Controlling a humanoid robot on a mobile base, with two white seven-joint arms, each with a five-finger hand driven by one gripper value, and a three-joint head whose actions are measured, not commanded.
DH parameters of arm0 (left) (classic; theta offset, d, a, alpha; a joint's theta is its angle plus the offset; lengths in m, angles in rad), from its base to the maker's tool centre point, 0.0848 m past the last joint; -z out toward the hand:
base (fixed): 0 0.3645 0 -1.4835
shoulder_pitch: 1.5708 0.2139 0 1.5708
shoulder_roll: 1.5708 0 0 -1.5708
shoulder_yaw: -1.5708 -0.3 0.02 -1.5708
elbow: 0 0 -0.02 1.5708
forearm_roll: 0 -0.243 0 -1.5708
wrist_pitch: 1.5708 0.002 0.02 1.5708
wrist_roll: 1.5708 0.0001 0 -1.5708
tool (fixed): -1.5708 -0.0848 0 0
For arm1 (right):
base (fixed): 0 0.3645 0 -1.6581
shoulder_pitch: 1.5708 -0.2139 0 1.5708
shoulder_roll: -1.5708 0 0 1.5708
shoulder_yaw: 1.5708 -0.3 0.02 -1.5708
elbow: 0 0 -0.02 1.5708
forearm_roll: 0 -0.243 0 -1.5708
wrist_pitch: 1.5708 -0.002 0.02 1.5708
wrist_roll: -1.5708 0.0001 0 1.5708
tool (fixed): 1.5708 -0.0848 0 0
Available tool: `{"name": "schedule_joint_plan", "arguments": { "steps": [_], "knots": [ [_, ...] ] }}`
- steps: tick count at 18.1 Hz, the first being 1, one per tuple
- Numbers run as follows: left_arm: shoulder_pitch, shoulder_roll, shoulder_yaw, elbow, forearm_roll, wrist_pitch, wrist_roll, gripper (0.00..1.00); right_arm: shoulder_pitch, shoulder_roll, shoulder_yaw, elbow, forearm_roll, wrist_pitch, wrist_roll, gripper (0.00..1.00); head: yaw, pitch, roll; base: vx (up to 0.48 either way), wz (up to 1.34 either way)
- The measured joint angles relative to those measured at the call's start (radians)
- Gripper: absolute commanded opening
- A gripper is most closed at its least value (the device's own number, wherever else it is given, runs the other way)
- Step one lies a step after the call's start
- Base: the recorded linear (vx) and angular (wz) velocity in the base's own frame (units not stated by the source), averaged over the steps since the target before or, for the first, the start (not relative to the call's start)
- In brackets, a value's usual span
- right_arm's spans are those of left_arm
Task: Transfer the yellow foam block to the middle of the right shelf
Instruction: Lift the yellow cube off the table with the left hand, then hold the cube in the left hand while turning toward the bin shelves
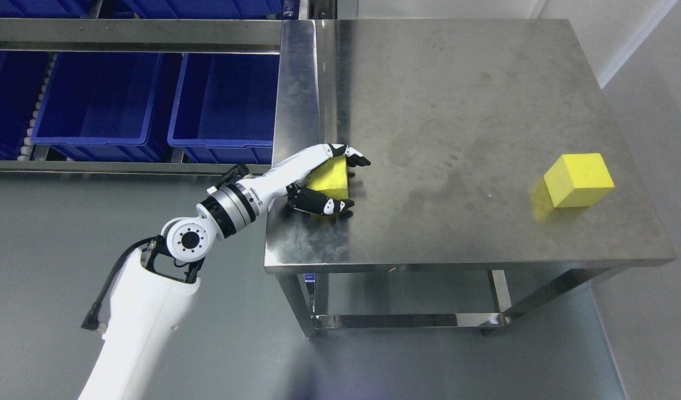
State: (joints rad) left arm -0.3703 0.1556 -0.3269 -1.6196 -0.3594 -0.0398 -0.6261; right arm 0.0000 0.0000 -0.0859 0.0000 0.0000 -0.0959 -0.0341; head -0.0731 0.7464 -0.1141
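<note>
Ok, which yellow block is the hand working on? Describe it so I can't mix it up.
Find the steel table, then its left edge. There the yellow foam block sits inside the left hand, fingers curled around it. The other yellow block stands alone near the right edge.

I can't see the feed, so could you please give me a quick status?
Left robot hand closed around yellow foam block at table's left edge. Second yellow block far right. Nothing obstructing.

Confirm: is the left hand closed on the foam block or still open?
Closed on it. The left hand wraps the yellow foam block, fingers over its far side and thumb along its near side, on the steel table.
</note>
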Motion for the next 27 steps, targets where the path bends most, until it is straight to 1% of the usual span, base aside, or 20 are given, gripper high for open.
{"name": "schedule_joint_plan", "arguments": {
  "steps": [2, 4, 8, 10, 12, 13, 15, 19, 20, 22, 27],
  "knots": [
    [0.000, 0.001, -0.004, 0.002, -0.003, 0.000, 0.001, 0.08, 0.000, 0.000, 0.000, 0.000, 0.000, 0.000, 0.000, 1.00, 0.0000, 0.000, 0.000, 0.012, 0.00],
    [0.000, 0.001, -0.006, 0.004, -0.004, -0.001, 0.004, 0.04, 0.000, 0.000, 0.000, 0.000, 0.000, 0.000, 0.000, 1.00, 0.0000, 0.000, 0.000, 0.000, 0.00],
    [-0.008, 0.003, 0.010, 0.008, -0.005, -0.001, -0.003, 0.02, 0.000, 0.000, 0.000, 0.000, 0.000, 0.000, 0.000, 1.00, 0.0000, 0.000, 0.000, -0.002, -0.01],
    [-0.016, 0.003, 0.043, 0.010, 0.000, -0.001, -0.048, 0.00, 0.000, 0.000, 0.000, 0.000, 0.000, 0.000, 0.000, 1.00, 0.0000, 0.000, 0.000, -0.020, -0.08],
    [-0.017, -0.007, 0.081, 0.012, 0.008, 0.003, -0.069, 0.00, 0.000, 0.000, 0.000, 0.000, 0.000, 0.000, 0.000, 1.00, 0.0000, 0.000, 0.000, -0.027, -0.11],
    [-0.013, -0.016, 0.102, 0.013, 0.010, -0.019, -0.069, 0.00, 0.000, 0.000, 0.000, 0.000, 0.000, 0.000, 0.000, 1.00, 0.0000, 0.000, 0.000, -0.025, -0.09],
    [-0.004, -0.039, 0.154, 0.013, 0.015, -0.076, -0.014, 0.00, 0.000, 0.000, 0.000, 0.000, 0.000, 0.000, 0.000, 1.00, 0.0000, 0.000, 0.000, -0.021, -0.04],
    [0.038, -0.080, 0.265, 0.008, 0.033, -0.265, 0.206, 0.00, 0.000, 0.000, 0.000, 0.000, 0.000, -0.003, 0.000, 1.00, 0.0000, 0.000, 0.000, 0.006, 0.05],
    [0.049, -0.087, 0.286, 0.007, 0.049, -0.287, 0.250, 0.00, 0.000, 0.000, 0.000, 0.000, 0.000, -0.005, 0.000, 1.00, 0.0000, 0.000, 0.000, 0.010, 0.03],
    [0.071, -0.099, 0.320, 0.006, 0.099, -0.312, 0.298, 0.00, 0.000, 0.000, 0.000, 0.000, 0.000, -0.006, 0.000, 1.00, 0.0000, 0.000, 0.000, 0.005, 0.01],
    [0.141, -0.121, 0.381, 0.004, 0.278, -0.337, 0.364, 0.00, 0.000, 0.000, 0.000, 0.000, 0.000, -0.001, 0.000, 1.00, 0.0000, 0.000, 0.000, -0.020, 0.14]
  ]
}}
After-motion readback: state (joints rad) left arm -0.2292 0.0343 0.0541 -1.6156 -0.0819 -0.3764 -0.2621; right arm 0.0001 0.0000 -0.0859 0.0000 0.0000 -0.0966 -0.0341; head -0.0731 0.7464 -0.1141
